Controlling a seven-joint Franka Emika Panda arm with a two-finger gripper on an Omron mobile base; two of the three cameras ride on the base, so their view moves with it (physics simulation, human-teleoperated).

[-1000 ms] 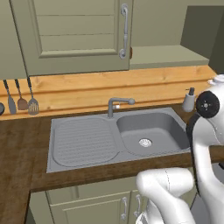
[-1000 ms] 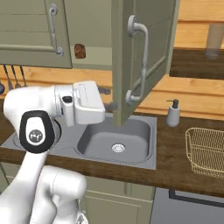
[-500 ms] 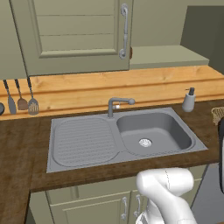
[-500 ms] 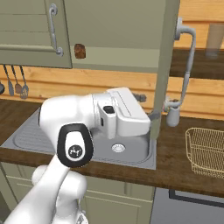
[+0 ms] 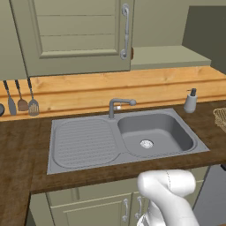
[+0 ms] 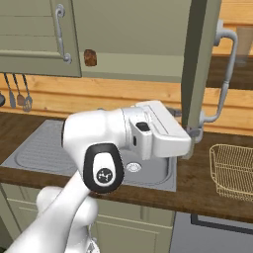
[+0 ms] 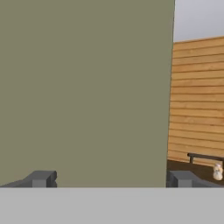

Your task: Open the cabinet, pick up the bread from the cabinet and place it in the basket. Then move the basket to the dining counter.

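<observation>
The gripper (image 7: 109, 179) is gaping fully open, holding nothing, facing the sage-green cabinet's (image 6: 128, 39) swung-open door (image 6: 200, 64); no writing is showing.

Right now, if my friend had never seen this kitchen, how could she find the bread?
Look at the big sage-green cabinet on the wall above the grey sink; its right door is swung open. On the plain green shelf inside, just right of the closed left door, sits the bread. It is a small brown lump, the only thing seen in there.
</observation>
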